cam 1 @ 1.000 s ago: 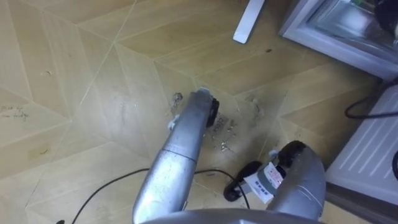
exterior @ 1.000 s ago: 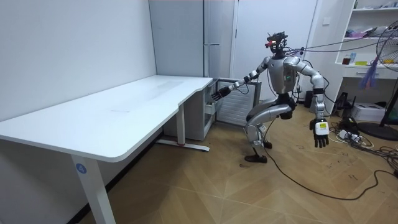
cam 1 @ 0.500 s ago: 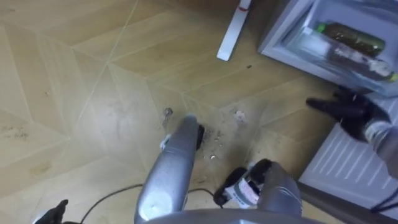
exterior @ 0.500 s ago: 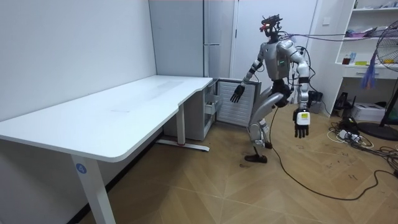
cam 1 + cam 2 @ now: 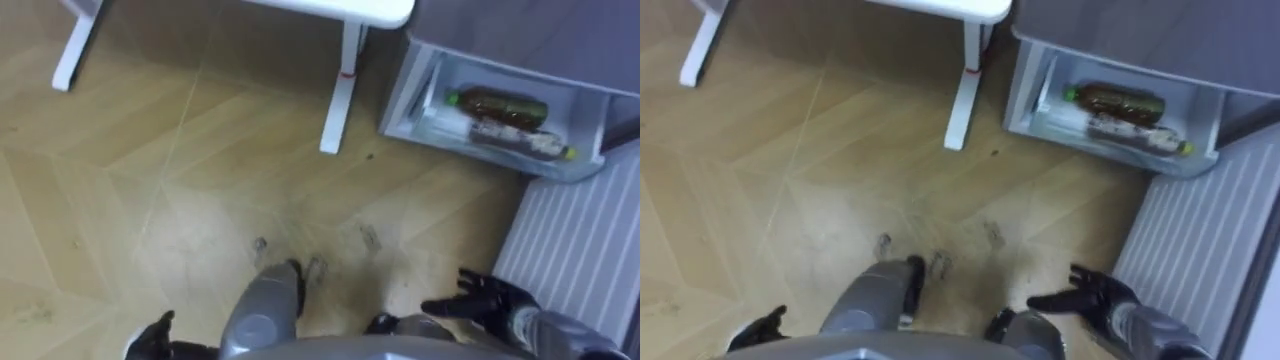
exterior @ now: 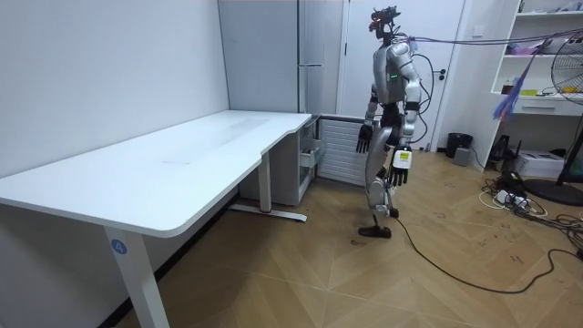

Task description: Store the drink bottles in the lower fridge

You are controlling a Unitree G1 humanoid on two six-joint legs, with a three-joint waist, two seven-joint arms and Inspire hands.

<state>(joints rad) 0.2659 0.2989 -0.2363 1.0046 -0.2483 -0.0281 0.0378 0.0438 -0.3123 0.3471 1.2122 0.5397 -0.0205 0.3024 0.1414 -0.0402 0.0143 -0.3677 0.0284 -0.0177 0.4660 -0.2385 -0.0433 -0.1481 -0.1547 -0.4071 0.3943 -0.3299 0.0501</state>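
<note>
- The robot stands upright on the pale wooden plank floor (image 5: 150,150), at the corner of the long white desk (image 6: 182,150). Its arms hang at its sides.
- The right hand (image 5: 480,298) has straight, spread fingers and holds nothing. The left hand (image 5: 150,335) hangs loose and empty, low on the other side.
- Both drinks lie on their sides in the open lower compartment (image 5: 405,95) of the tall grey fridge (image 6: 273,55). They are ahead of the right hand and well apart from it.
- The dark brown plastic bottle with a green cap (image 5: 500,103) lies across the compartment, its cap pointing toward the left-hand side.
- The second bottle with a pale patterned label and yellow-green cap (image 5: 515,140) lies just in front of it, nearer the right hand. It runs almost parallel, with its cap the opposite way (heads and tails, as it were).
- The white ribbed fridge door (image 5: 580,250) stands open just beside the right hand, on its outer side.
- The white metal desk leg (image 5: 340,90) lies ahead and inward of that hand, near the compartment's left wall.
- Bare floor lies between the right hand and the compartment's front edge.
</note>
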